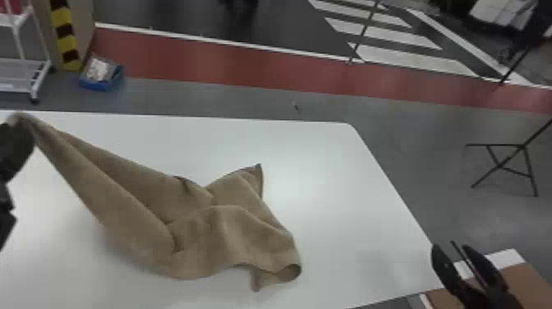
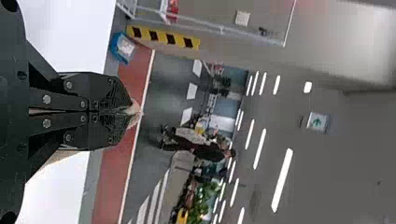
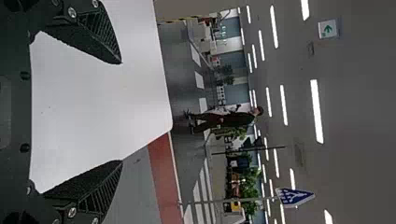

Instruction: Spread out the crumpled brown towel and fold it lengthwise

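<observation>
Left hand (image 1: 15, 141): fingers pinching one end of the brown towel (image 1: 238, 222), lifted at the left side of the bench (image 1: 336, 172). Rest of the towel slopes down to lie rumpled mid-bench. Right hand (image 1: 451, 247): fingers spread, near the bench's right edge.

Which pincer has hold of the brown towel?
The left pincer: its fingers are shut on the brown towel, holding one end up off the table. The right pincer stands open with nothing between its fingers.
</observation>
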Controlling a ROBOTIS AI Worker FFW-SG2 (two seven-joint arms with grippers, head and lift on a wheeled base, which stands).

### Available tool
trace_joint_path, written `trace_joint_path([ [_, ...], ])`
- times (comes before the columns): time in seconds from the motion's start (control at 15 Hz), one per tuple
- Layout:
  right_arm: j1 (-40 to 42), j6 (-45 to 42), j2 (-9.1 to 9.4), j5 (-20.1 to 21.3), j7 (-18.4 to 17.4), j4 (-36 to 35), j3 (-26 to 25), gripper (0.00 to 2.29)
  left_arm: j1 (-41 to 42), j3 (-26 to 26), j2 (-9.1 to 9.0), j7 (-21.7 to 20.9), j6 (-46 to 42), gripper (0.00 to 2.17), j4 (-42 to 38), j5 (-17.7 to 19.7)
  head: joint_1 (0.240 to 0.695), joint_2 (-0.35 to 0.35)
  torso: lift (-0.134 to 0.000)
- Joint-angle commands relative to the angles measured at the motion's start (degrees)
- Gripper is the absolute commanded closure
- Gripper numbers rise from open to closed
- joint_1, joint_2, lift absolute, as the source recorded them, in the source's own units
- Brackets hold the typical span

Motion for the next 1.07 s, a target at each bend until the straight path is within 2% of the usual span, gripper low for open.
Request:
trace_joint_path([
  [0.0,-0.51,2.50,0.05,0.52,-1.29,-2.44,2.74,0.14,0.77,3.55,0.14,-0.52,-3.71,1.37,2.79,2.43,0.695,-0.350,-0.124],
  [0.2,-0.95,9.71,0.05,1.58,-1.99,-7.19,6.78,0.19,0.68,6.54,0.05,0.88,-8.28,1.37,6.21,3.13,0.695,-0.350,-0.124],
  [0.33,-0.86,13.05,0.05,2.98,-1.99,-9.48,8.62,0.27,0.86,8.47,0.40,0.35,-9.34,1.37,6.21,5.15,0.695,-0.284,-0.124],
  [0.47,0.19,14.63,0.05,3.60,-1.37,-11.23,11.88,0.39,0.95,8.21,0.31,-0.44,-9.16,1.37,6.21,5.06,0.695,-0.233,-0.124],
  [0.6,3.09,14.98,0.05,5.00,-0.41,-14.49,17.06,0.41,0.51,7.42,0.14,-1.49,-8.99,1.37,7.01,5.06,0.695,-0.197,-0.124],
  [0.87,9.42,14.98,0.05,11.24,0.21,-22.40,28.31,0.41,-0.55,6.45,-0.12,-1.93,-7.76,1.37,7.36,4.45,0.695,-0.071,-0.124],
  [1.0,10.65,15.16,0.05,18.36,-0.41,-23.63,33.76,0.41,-0.55,6.45,-0.21,-2.02,-7.58,1.37,7.80,4.45,0.695,0.005,-0.124],
])
